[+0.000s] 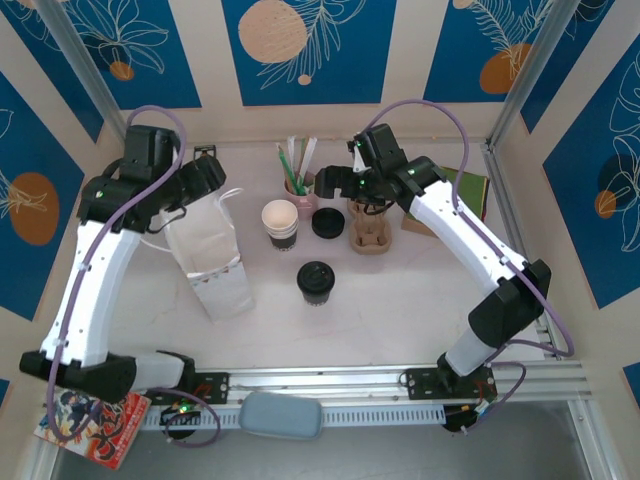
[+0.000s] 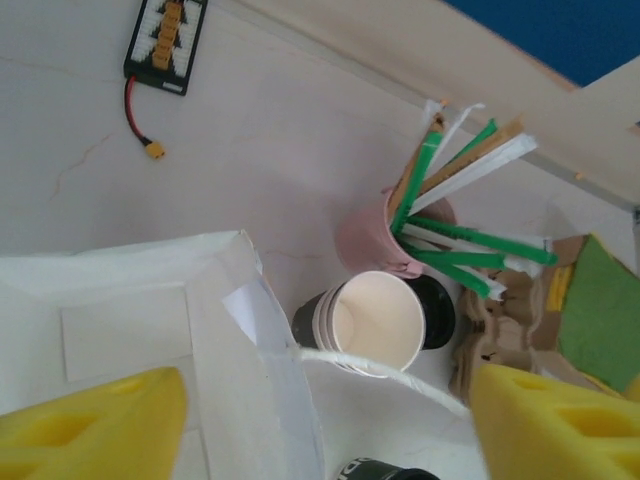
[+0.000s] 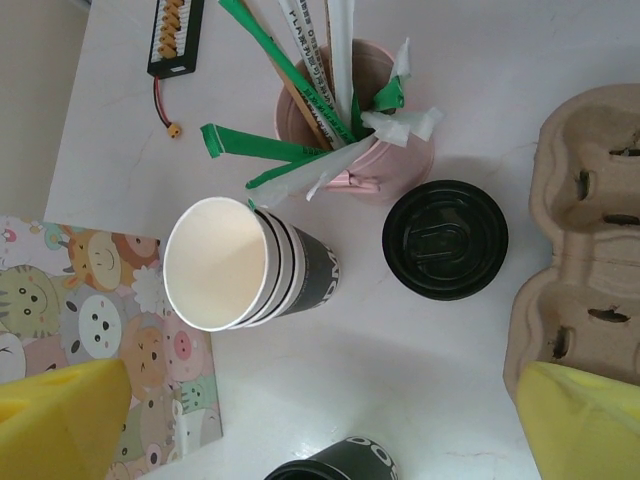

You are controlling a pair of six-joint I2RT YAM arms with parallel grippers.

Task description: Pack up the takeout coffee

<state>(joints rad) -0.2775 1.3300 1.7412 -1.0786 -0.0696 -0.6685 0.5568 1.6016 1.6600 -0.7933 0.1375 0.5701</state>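
Squat paper takeout coffee [image 1: 315, 280], with a round black plastic lid, stands just right of the creased white paper bag [image 1: 212, 262]. The left gripper [image 2: 330, 425] has its yellow pads spread astride the bag's rim; the right gripper [image 3: 325, 425] is spread wide.

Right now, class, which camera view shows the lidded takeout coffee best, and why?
The top external view: the takeout coffee stands whole, lid on, beside the paper bag. The left wrist and right wrist views each catch a cropped sliver of it at the bottom edge.

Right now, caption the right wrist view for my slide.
Open right jaws above stacked lidless cups, loose black lid, pink straw cup and pulp carrier; takeout coffee at bottom edge.
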